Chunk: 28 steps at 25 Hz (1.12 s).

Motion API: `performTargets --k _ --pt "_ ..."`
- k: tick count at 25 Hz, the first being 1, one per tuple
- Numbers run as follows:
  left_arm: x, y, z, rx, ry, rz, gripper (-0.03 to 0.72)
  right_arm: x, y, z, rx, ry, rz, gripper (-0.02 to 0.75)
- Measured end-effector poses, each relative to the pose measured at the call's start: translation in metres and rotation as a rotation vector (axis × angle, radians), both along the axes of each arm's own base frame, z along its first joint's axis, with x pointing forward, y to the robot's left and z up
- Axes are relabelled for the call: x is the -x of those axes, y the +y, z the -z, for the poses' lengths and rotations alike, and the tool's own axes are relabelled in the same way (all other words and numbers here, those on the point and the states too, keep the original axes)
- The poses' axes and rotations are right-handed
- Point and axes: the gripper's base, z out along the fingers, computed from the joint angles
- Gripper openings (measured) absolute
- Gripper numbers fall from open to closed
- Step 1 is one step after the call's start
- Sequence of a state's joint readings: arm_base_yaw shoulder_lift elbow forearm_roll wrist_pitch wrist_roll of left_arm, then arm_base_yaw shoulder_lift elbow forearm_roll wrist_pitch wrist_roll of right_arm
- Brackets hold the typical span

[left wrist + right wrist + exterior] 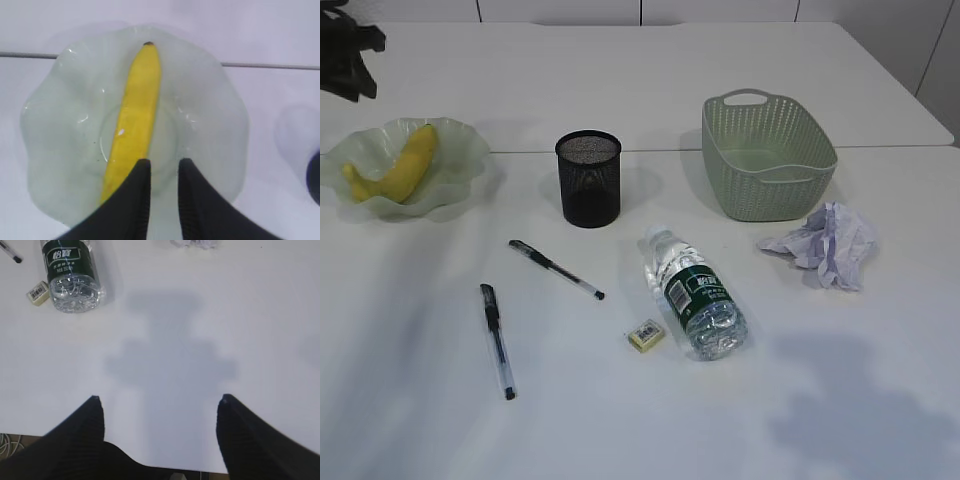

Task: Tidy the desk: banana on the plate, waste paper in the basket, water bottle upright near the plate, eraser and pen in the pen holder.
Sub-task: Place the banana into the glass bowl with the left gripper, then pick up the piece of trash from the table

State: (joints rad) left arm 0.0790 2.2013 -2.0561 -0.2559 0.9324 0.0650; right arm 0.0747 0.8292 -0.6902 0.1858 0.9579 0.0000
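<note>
The yellow banana (398,165) lies in the pale-green wavy plate (470,150) at the far left of the desk (640,420). My left gripper (164,162) hovers over the plate (210,115), just right of the banana (136,110); its jaws stand a narrow gap apart with nothing between them. The water bottle (695,295) lies on its side mid-desk, the eraser (646,334) just left of it. Two pens (556,268) (497,340) lie left of those. The black mesh pen holder (588,180) and the green basket (767,155) stand behind. Waste paper (825,245) lies crumpled at the right. My right gripper (160,400) is wide open over bare desk.
The left arm (345,50) shows as a dark shape in the far left corner of the exterior view. In the right wrist view the bottle (70,270) and eraser (38,291) lie ahead to the left, and the desk's front edge runs close under the gripper.
</note>
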Motion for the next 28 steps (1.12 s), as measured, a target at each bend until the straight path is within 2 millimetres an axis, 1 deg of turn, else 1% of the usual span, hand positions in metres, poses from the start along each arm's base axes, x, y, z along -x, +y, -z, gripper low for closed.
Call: performTargets --k 3,6,12,15,18,21,23,25,27,28 --pt "0.008 -0.004 -0.02 0.013 -0.012 0.012 0.127 0.0 0.0 0.0 -0.002 0.0 0.0 0.52" --pt "0.018 -0.013 -0.036 0.014 -0.004 0.041 0.127 0.0 0.001 0.0 -0.016 0.0 0.001 0.52" --pt "0.042 -0.046 -0.072 0.003 -0.005 0.132 0.131 0.0 0.002 -0.001 -0.034 0.001 0.002 0.52" --pt "0.054 -0.062 -0.085 -0.024 -0.015 0.173 0.132 0.0 0.003 -0.001 -0.036 -0.001 0.003 0.519" --pt "0.067 -0.072 -0.087 -0.051 0.01 0.201 0.132 0.0 0.003 -0.001 -0.036 -0.001 -0.003 0.52" --pt "0.084 -0.073 -0.077 -0.064 0.07 0.209 0.132 0.0 0.005 -0.001 -0.036 -0.001 -0.012 0.52" --pt "0.099 -0.072 -0.069 -0.065 0.118 0.211 0.134 0.001 0.005 -0.001 -0.04 -0.002 -0.013 0.52" --pt "0.116 -0.07 -0.065 -0.069 0.131 0.207 0.136 0.003 0.005 -0.003 -0.041 -0.013 -0.013 0.52" --pt "0.136 -0.068 -0.066 -0.066 0.119 0.2 0.138 0.004 0.005 -0.004 -0.042 -0.02 -0.014 0.52" --pt "0.147 -0.068 -0.072 -0.056 0.094 0.195 0.139 0.004 0.005 -0.004 -0.042 -0.023 -0.014 0.519"
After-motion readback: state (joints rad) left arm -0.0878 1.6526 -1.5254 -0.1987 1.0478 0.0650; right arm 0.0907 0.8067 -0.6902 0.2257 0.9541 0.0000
